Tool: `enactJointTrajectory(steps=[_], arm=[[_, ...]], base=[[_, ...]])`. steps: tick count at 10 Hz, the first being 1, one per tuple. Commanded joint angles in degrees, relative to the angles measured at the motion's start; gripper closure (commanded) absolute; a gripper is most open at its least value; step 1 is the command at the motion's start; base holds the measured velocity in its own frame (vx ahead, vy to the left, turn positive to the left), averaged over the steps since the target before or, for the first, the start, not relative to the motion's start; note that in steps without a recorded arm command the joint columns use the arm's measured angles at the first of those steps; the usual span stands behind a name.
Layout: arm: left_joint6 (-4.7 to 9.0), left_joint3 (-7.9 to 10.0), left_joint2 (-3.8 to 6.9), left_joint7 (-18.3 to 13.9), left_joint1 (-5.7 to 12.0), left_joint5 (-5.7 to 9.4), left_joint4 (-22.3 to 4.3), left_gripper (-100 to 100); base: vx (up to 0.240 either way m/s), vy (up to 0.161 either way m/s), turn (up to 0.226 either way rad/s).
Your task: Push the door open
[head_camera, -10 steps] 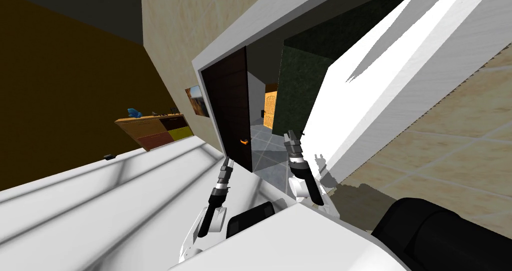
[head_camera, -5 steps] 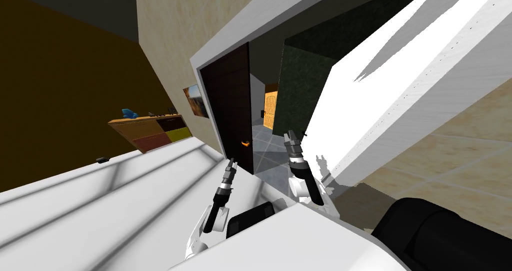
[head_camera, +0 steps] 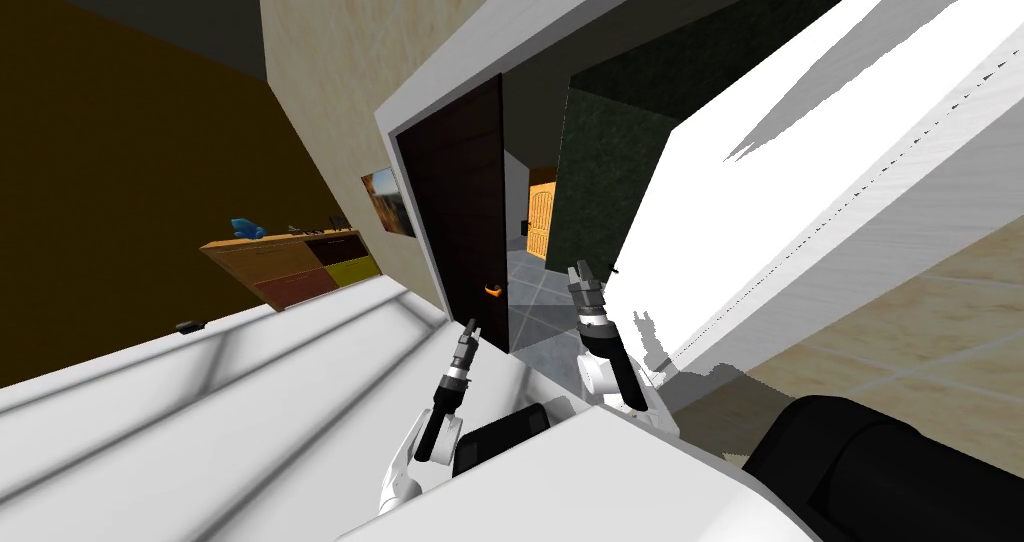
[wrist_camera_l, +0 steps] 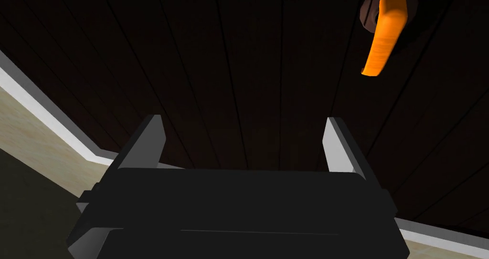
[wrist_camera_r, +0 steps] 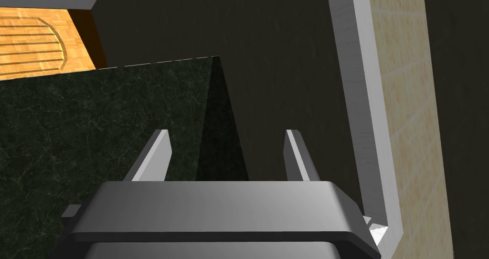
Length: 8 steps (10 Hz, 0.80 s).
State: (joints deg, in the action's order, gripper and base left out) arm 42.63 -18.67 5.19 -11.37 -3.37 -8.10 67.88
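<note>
A dark brown plank door (head_camera: pixel 455 206) stands partly open in a white frame (head_camera: pixel 440 86), swung away from me, with an orange lever handle (head_camera: pixel 489 288) near its free edge. My left gripper (head_camera: pixel 467 334) is open just below that handle, still well short of the door's face. In the left wrist view the door (wrist_camera_l: pixel 239 70) spreads ahead of the open left gripper (wrist_camera_l: pixel 243 127), and the orange handle (wrist_camera_l: pixel 382 31) lies off to one side beyond one finger. My right gripper (head_camera: pixel 580 274) is open in front of the doorway gap, facing a dark green wall (wrist_camera_r: pixel 95 122).
A thick white jamb (head_camera: pixel 800 186) runs close along my right arm. Beyond the gap lie a grey tiled floor (head_camera: pixel 535 296) and a far orange door (head_camera: pixel 540 221). A low cabinet (head_camera: pixel 290 261) and a wall picture (head_camera: pixel 388 198) stand to the left, by the beige wall.
I have moved a little closer to the door. My left gripper has moved right, in toward the door under the handle. The head view has shifted slightly; the right arm stays put.
</note>
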Motion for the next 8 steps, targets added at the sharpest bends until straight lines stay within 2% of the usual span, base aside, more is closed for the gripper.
enactJointTrajectory(steps=[1,6,7,8], arm=[[0.7,-0.64,-0.12,-0.16,0.88,-0.31,-2.6,-100],[1.35,-2.62,-0.56,-0.71,3.38,-1.29,-8.73,-100],[1.6,-3.37,-0.78,-0.93,4.33,-1.66,-11.05,-100],[1.72,-3.74,-0.88,-1.03,4.81,-1.84,-12.21,-100]], base=[[0.102,0.064,-0.018],[0.09,0.057,-0.021],[0.127,0.064,-0.032],[0.136,0.081,-0.029]])
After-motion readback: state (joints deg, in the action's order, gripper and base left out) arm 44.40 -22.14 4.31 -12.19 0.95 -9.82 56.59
